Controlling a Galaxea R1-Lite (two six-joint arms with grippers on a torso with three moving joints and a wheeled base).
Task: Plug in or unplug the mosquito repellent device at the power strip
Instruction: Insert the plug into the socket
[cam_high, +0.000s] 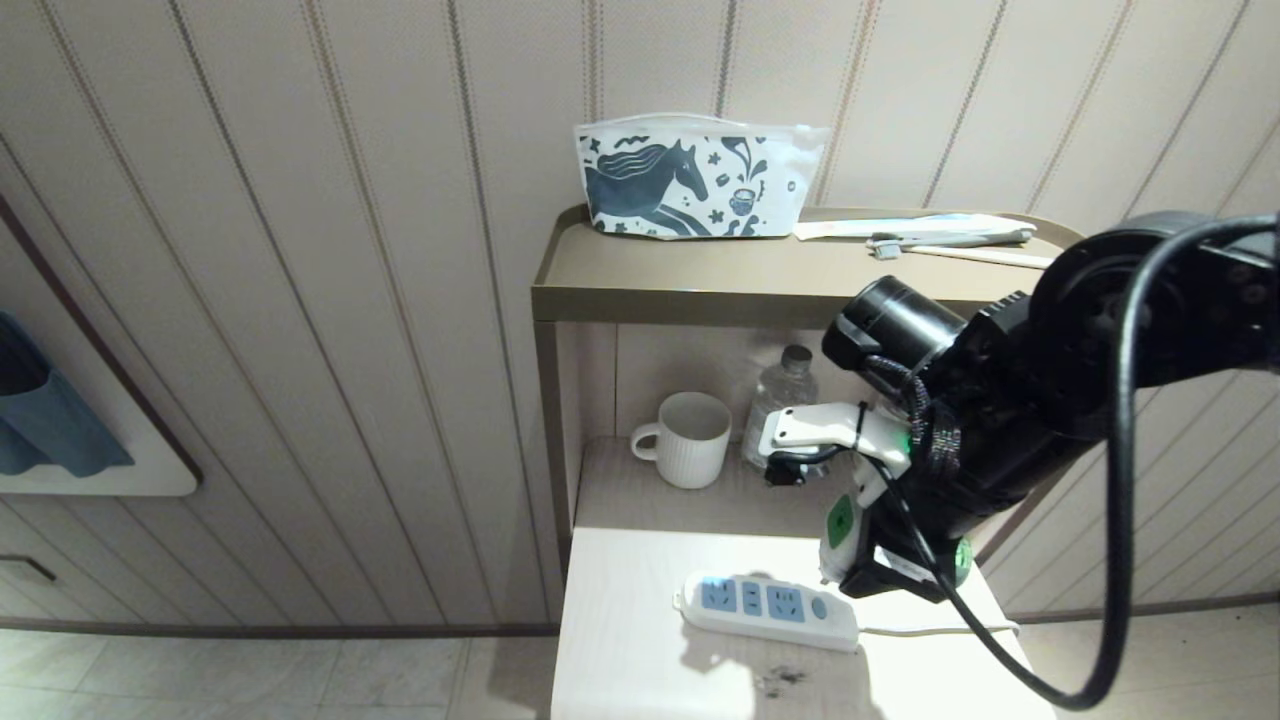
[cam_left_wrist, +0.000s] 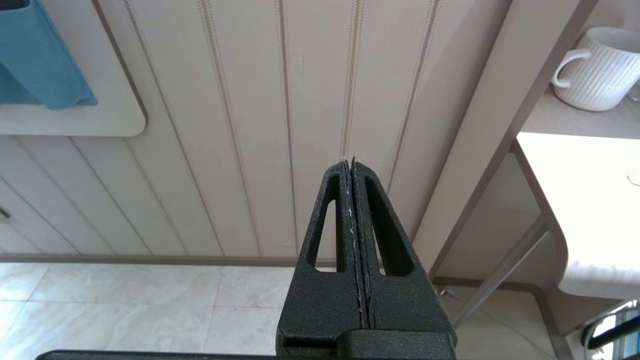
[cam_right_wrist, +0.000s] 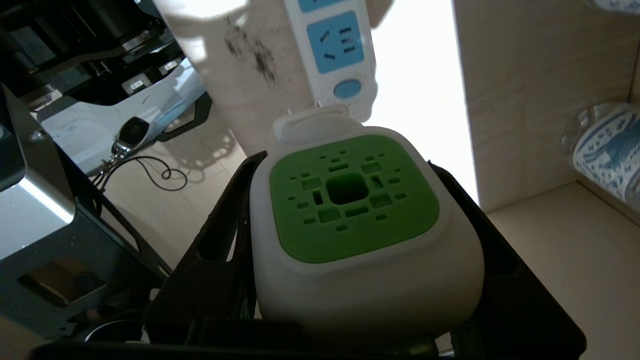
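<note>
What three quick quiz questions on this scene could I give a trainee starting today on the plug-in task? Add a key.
1. True or false: the device is plugged into the strip.
2. Which gripper holds the device? A. left B. right
3. Fill in: the mug stands on the shelf beside a ____.

Key:
1. False; it is held above the table, near the strip's button end.
2. B; the right gripper clamps it, the left gripper is shut and empty.
3. bottle.
</note>
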